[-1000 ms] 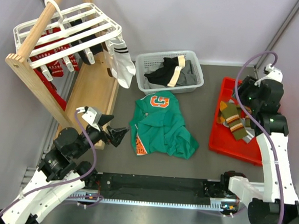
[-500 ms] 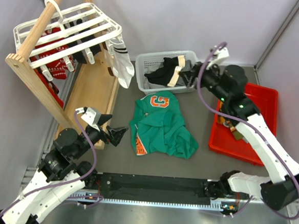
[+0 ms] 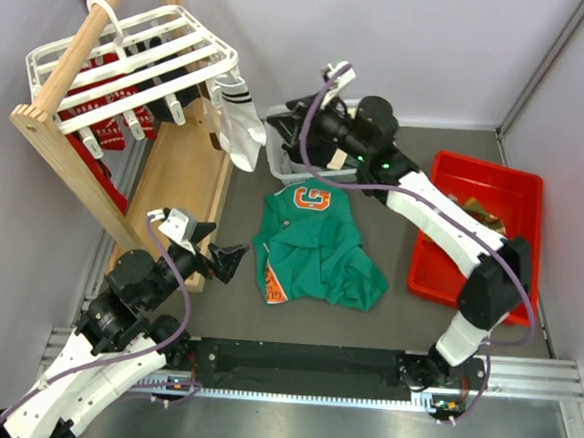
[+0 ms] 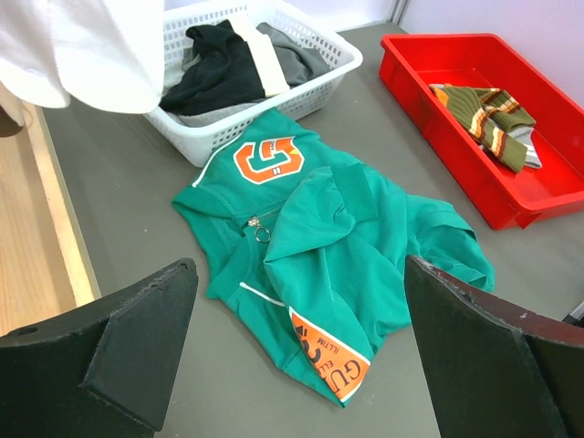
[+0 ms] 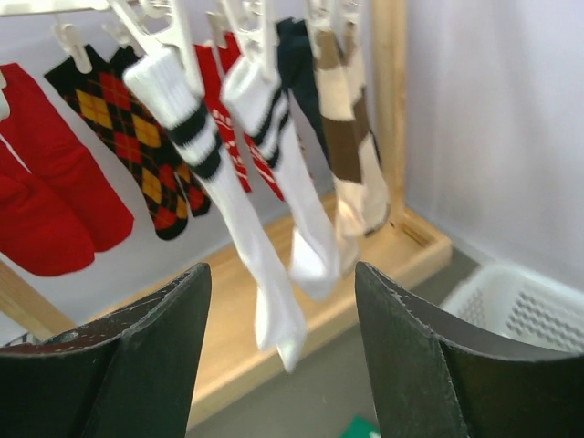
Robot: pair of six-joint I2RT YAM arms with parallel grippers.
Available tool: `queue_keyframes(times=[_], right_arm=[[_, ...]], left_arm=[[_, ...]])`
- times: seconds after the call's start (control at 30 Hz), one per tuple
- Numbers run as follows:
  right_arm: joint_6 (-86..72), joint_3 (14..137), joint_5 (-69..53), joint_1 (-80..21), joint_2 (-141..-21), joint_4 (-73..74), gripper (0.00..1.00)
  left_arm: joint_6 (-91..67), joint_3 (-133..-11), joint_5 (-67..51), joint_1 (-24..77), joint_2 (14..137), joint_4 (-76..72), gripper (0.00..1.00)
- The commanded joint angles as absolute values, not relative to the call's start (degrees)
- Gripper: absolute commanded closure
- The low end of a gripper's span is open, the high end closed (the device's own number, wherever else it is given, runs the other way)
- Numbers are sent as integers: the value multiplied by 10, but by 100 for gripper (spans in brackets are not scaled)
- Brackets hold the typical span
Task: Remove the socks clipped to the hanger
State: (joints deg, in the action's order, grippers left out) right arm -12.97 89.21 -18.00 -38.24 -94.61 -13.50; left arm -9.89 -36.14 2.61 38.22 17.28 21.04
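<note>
Left pincer (image 4: 299,274) and right pincer (image 5: 281,274) both gaped, empty.
We found striped socks (image 4: 484,119) in red tray (image 4: 456,39), dark garments (image 4: 219,68) in white basket (image 4: 274,105); shirt's (image 4: 338,228) orange patch (image 4: 333,370) showed "GU".

Socks (image 3: 240,125) hang from the hanger (image 3: 132,63), left of the basket (image 4: 301,96) and tray (image 3: 451,265).

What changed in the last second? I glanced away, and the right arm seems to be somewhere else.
The right pincer swung left from above the red tray, across the basket, toward the hanger. It now faces the white socks, open and empty. The striped socks lie in the tray. Unchanged: the left pincer, open and idle; the green shirt; everything clipped on the hanger.
</note>
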Motion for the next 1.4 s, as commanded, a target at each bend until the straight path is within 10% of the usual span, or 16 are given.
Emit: queue_keyframes(times=[0.0,0.23,0.43,1.37], right_arm=[[-113,979,-206,-417,-1010,-203,36],[-110,1050,-189,-441,-1098,-213,39],[-120,1013,-173,-456,-1070,-242,100],[-308,1010,-219,-539,-984,-171,100]], left_arm=[[-92,-365,27,383,180,194,1],[-89,-367,40,383,186,198,1],[-90,-365,46,383,187,196,1],[-30,-441,176,383,256,123,1]])
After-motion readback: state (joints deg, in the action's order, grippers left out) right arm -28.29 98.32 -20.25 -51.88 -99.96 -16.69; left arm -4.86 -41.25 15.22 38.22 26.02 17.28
